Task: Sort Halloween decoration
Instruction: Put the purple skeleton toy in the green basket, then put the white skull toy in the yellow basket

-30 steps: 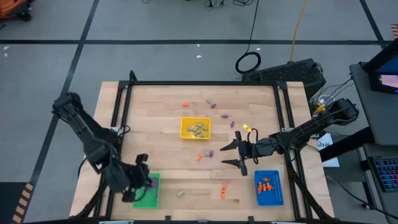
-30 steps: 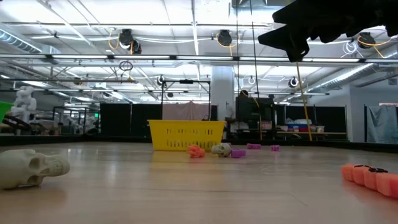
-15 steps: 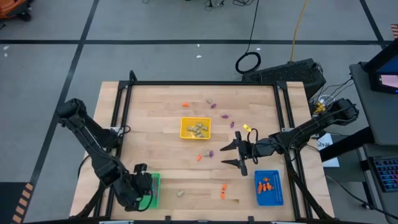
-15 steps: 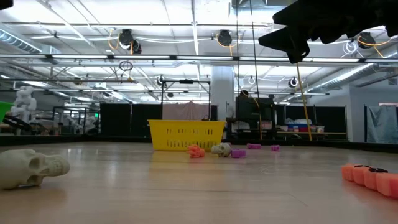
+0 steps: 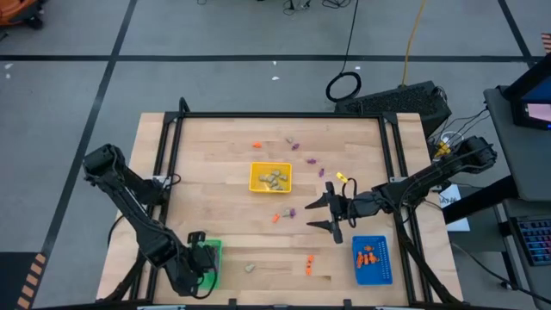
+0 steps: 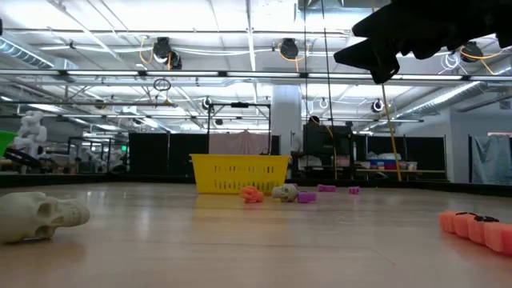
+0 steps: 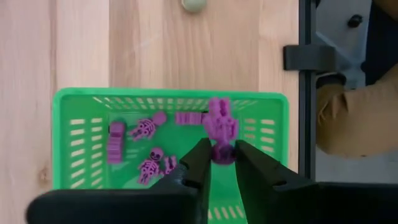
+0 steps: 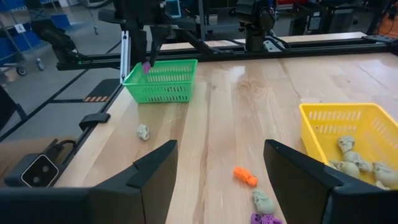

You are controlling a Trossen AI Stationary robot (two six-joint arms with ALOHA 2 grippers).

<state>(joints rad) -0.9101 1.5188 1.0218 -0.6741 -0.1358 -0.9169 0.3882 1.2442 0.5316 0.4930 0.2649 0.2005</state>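
My left gripper (image 7: 222, 163) hangs over the green tray (image 7: 81, 104) at the table's near left corner, fingers pinched on a purple trinket (image 7: 220, 127); only my left wrist view shows that grip. From above, the left gripper (image 5: 191, 269) is a dark lump covering the tray (image 5: 213, 250), trinket hidden. The left wrist view also shows four or five more purple pieces (image 7: 144, 129) lying inside the green tray, and a pale skull (image 7: 194, 5) on the wood just outside it. The right wrist view catches the same purple trinket (image 8: 146, 66) as a speck above the tray's rim (image 8: 163, 64), with that skull (image 8: 143, 131) on the table near it. My right gripper (image 5: 326, 214) waits mid-table, fingers spread wide and empty, near a purple piece (image 5: 291, 210) and an orange one (image 5: 276, 217). The high view alone gives the whole layout: yellow tray (image 5: 256, 169) holding pale pieces at centre, blue tray (image 5: 381, 269) holding orange ones at near right, loose purple trinkets (image 5: 311, 159) toward the far side, one orange (image 5: 256, 144) there too, another orange (image 5: 308, 266) near the front edge. The low view shows only a big pale skull (image 6: 42, 214) close up, the yellow tray (image 6: 240, 173) with loose trinkets in front, orange pieces (image 6: 478, 226) at right, and the right gripper (image 6: 376, 54) overhead; just a bit of the green tray is visible there, at the left edge.
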